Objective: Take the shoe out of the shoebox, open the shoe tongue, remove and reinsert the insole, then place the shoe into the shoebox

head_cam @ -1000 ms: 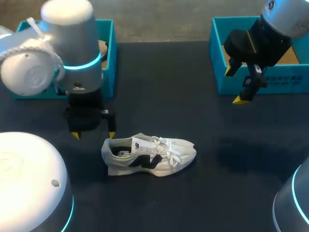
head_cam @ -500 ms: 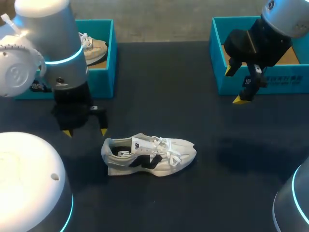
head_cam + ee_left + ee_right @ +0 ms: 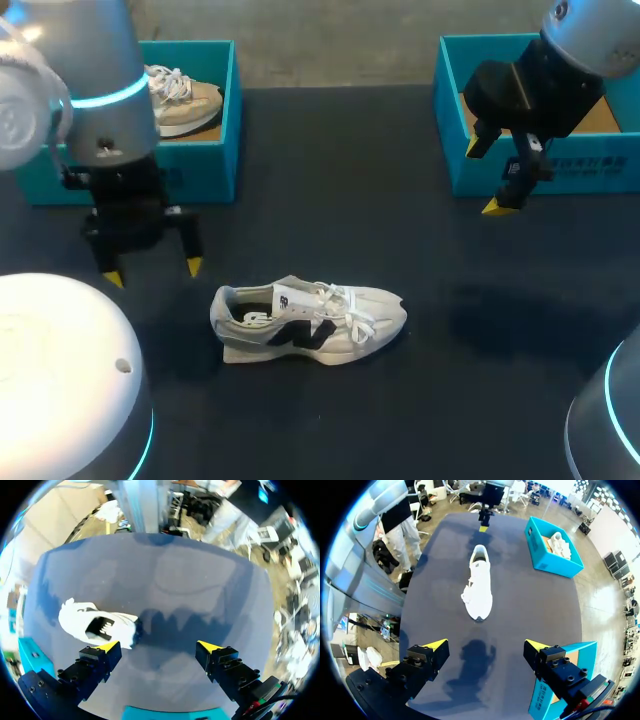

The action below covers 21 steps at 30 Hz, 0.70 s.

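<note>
Shoe (image 3: 308, 322) — white low sneaker, black curved side patch, looped white laces — sits upright on matte dark table (image 3: 330, 200), toe toward 3 o'clock. Left gripper (image 3: 153, 272), at its 10 o'clock, and right gripper (image 3: 486, 645), at 2 o'clock, both gape empty.

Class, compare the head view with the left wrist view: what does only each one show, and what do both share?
Only the head view: the right hand and a tan shoe inside the left shoebox. Only the left wrist view: nothing extra on the table. Both: the right shoebox, the white shoe on the table and the open left hand near its heel.
</note>
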### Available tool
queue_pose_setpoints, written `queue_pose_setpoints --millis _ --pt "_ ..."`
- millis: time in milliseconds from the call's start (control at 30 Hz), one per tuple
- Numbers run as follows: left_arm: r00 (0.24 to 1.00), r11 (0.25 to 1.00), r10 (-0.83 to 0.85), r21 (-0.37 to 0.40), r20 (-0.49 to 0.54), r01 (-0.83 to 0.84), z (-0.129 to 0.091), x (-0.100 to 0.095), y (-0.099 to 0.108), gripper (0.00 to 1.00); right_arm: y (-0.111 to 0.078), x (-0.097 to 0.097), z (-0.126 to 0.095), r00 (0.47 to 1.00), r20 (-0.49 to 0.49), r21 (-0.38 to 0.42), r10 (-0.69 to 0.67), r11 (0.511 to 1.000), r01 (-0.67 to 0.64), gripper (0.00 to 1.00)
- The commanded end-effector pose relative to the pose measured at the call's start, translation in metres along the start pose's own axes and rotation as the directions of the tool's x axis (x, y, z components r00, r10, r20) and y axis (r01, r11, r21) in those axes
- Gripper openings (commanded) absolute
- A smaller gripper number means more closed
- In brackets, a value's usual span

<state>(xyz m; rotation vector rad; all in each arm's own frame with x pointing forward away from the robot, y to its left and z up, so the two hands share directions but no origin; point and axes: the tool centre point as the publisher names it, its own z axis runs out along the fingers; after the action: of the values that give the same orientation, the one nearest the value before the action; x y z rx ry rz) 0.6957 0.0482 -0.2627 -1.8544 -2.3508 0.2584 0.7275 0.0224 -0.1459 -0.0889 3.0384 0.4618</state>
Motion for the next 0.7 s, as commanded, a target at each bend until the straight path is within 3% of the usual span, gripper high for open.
queue_pose_setpoints --millis 33,167,333,500,600,700 --pt "0.985 0.981 -0.169 0.104 0.033 0.165 -0.004 0.012 0.013 1.00 0.001 -0.001 0.001 1.000 -0.002 0.003 0.001 1.000 -0.001 1.00" --pt "0.931 0.907 -0.353 0.280 0.094 0.315 -0.004 0.024 0.021 1.00 0.001 -0.001 0.001 1.000 -0.002 0.003 0.001 1.000 -0.001 1.00" --pt "0.841 0.831 -0.507 0.367 0.188 0.419 -0.004 0.036 0.022 1.00 0.001 -0.001 0.001 1.000 -0.002 0.003 0.001 1.000 -0.001 1.00" --pt "0.760 0.726 -0.616 0.524 0.207 0.446 0.001 0.042 0.026 1.00 0.001 -0.001 0.001 1.000 -0.002 0.003 0.001 1.000 -0.001 1.00" --pt "0.744 0.691 -0.642 0.561 0.186 0.456 0.005 0.044 0.025 1.00 0.001 -0.001 0.001 1.000 -0.002 0.003 0.001 1.000 -0.001 1.00" --pt "0.745 0.688 -0.646 0.550 0.168 0.473 0.006 0.045 0.024 1.00 0.001 -0.001 0.001 1.000 -0.002 0.003 0.001 1.000 -0.001 1.00"
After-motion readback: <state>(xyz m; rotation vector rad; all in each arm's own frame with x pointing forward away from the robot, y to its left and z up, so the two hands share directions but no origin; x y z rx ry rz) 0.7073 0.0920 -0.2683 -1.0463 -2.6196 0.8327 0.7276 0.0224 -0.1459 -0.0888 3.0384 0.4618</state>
